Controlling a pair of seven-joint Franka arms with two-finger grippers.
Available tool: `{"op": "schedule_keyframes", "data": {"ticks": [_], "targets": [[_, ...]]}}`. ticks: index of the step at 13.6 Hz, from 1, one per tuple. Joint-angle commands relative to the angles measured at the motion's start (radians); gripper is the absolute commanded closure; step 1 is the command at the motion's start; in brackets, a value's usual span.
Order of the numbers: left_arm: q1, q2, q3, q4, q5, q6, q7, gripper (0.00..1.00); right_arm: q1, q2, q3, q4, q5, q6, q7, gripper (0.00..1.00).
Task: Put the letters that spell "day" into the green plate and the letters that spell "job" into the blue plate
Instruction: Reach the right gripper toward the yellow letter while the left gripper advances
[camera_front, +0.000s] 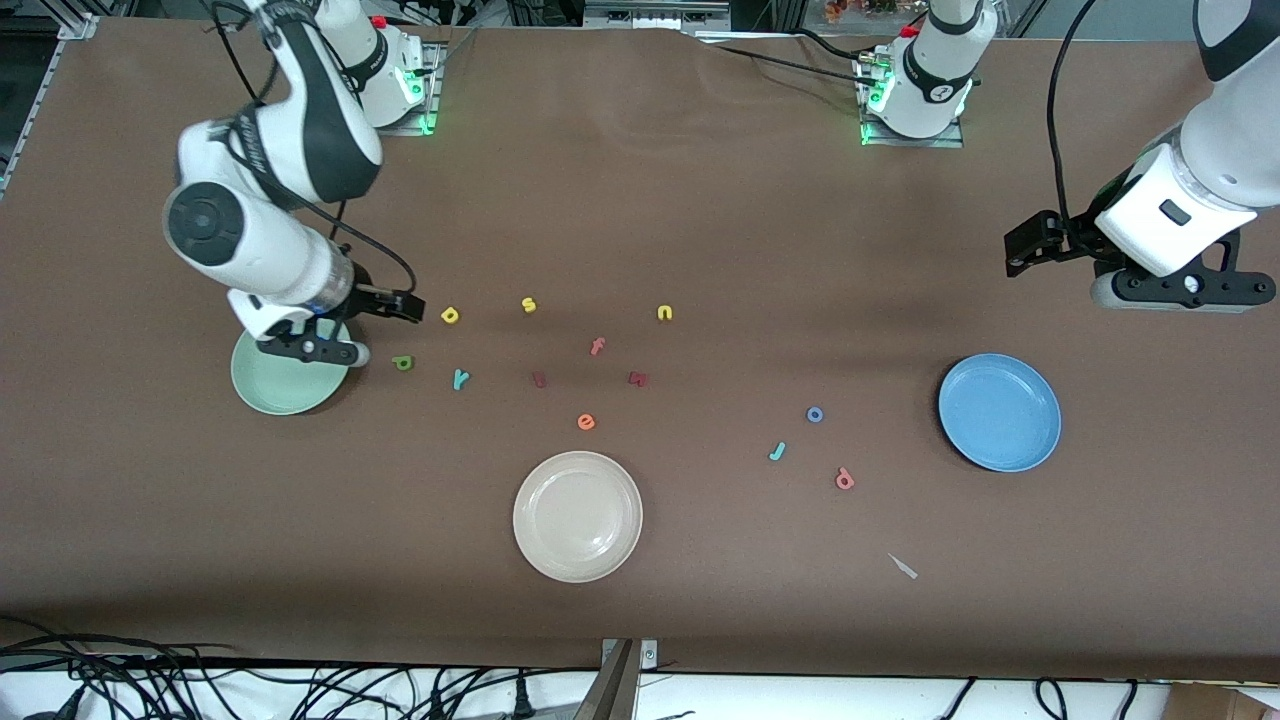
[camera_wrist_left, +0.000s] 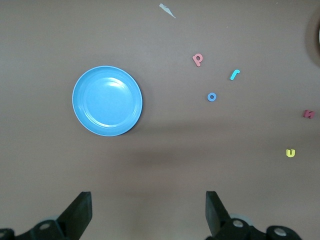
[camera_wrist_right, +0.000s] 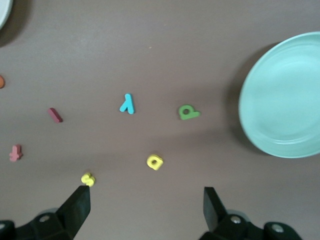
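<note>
On the brown table (camera_front: 640, 200) nothing is sorted yet. We see the green plate (camera_front: 285, 385) empty at the right arm's end, with the green d (camera_front: 403, 362), yellow a (camera_front: 450, 316) and teal y (camera_front: 460, 379) lying loose just beside it. The blue plate (camera_front: 1000, 412) sits empty toward the left arm's end, with the blue o (camera_front: 815, 414), teal j (camera_front: 777, 451) and pink b (camera_front: 844, 479) near it, each apart from the others.

Our right gripper (camera_front: 345, 325) hangs over the green plate's edge, fingers spread and holding nothing. Our left gripper (camera_front: 1040, 245) waits high over bare table, also spread wide and empty.

We judge the main risk is a wrong pick: the yellow s (camera_front: 528, 305) and yellow n (camera_front: 665, 313) share the a's colour, and the two teal letters could be swapped between plates. Such small flat letters could also slip or skid away as fingers close.

We count three plates, the cream plate (camera_front: 578, 516) being the third, and twelve letters: six wanted, six not, among them an orange e (camera_front: 586, 422), a pink f (camera_front: 597, 347) and two dark red ones. One pale scrap (camera_front: 903, 566) lies nearest the camera.
</note>
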Motion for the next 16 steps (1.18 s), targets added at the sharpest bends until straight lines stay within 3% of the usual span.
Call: {"op": "schedule_keyframes", "data": {"ticks": [1,6,13,16], "targets": [[-0.001,-0.009,-0.006,0.003,0.021,0.004,0.016,0.0,0.028,-0.011,-0.002,-0.117,-0.001,0.119,0.033,0.0],[-0.021,-0.009,-0.009,0.003,0.021,0.004,0.016,0.0,0.032,-0.012,0.021,-0.341,-0.003,0.435,0.022,0.0],[-0.061,-0.008,-0.032,0.004,0.064,0.006,0.014,0.0,0.037,0.038,0.044,-0.455,-0.003,0.642,0.018,0.0],[-0.055,-0.011,-0.038,0.004,0.067,0.006,0.014,0.0,0.038,0.08,0.044,-0.458,-0.003,0.667,0.008,0.01]]}}
